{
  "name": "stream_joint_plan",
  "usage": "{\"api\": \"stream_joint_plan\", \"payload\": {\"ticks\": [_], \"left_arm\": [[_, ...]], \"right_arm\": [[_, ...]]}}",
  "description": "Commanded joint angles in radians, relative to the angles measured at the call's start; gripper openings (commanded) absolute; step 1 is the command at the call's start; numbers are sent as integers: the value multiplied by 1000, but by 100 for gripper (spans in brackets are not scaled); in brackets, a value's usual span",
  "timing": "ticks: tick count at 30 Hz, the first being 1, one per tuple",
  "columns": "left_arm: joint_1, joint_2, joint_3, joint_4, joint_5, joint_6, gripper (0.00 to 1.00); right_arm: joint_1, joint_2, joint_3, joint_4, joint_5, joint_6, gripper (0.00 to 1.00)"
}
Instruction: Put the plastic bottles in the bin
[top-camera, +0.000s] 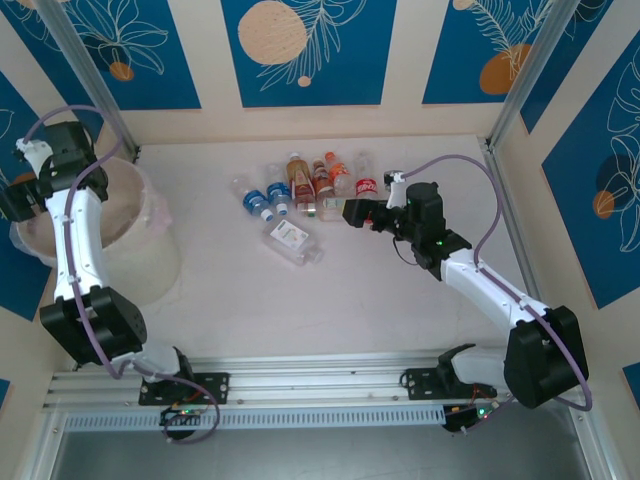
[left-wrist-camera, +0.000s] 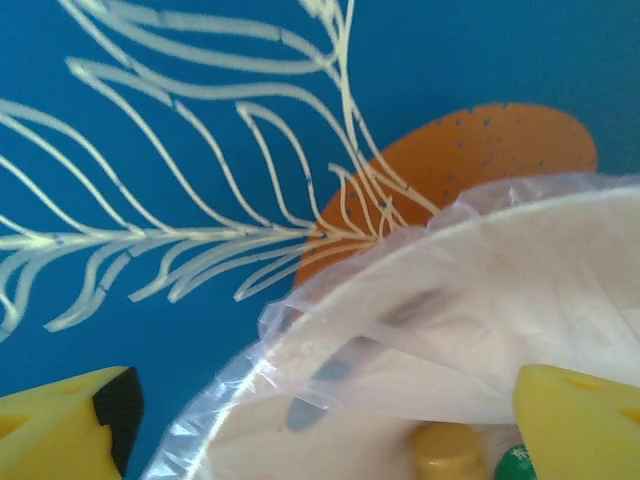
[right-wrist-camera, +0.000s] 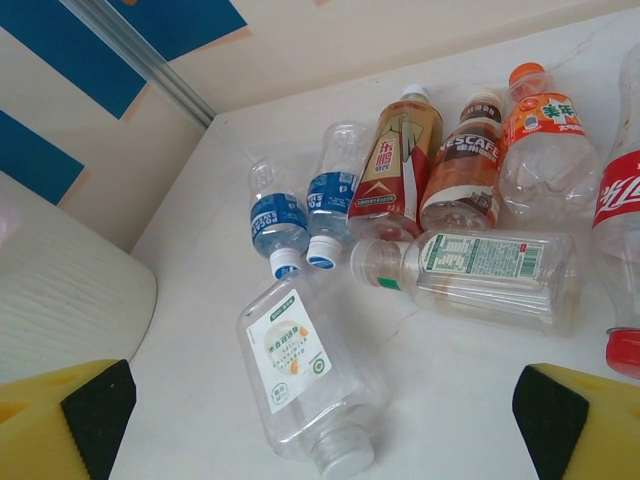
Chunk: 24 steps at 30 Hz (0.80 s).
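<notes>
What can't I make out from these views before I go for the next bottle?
- Inside of the bin: top view, the left arm lies across it, so its contents are hidden.
- Two caps in the bin: left wrist view, cut off by the bottom edge; the plastic liner veils the rest.
- Red-label bottle: right wrist view, cut off by the right edge.
- Bottle labels: top view, too small to read.

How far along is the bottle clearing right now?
Done: at least two caps show inside the bin, under the open, empty left gripper. In hand: nothing; the right gripper is open near the plastic bottles. Left: about eight of these lie on the table.
</notes>
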Motion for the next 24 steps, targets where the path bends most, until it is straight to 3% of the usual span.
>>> {"api": "stream_joint_plan", "payload": {"ticks": [1, 5, 11, 16, 19, 23, 24], "left_arm": [[-39, -8, 55, -17, -47, 14, 100], [-104, -13, 65, -12, -16, 5, 100], [-235, -48, 69, 44, 140, -12, 100], [-265, -148, -62, 202, 418, -51, 100], [-264, -217, -147, 275, 528, -70, 100], [-265, -305, -223, 338, 754, -82, 100], [-264, -325, -236, 342, 795, -90, 100]], "right_arm": [[6, -19, 11, -12, -1, 7, 99], [6, -28, 10, -28, 36, 0, 100], [-12, 33, 31, -72, 132, -2, 99], [-68, 176, 162, -255, 194, 51, 99], [-91, 272, 245, -330, 214, 9, 95], [-115, 436, 431, -499, 199, -72, 91], [-116, 479, 474, -544, 220, -80, 83]]}}
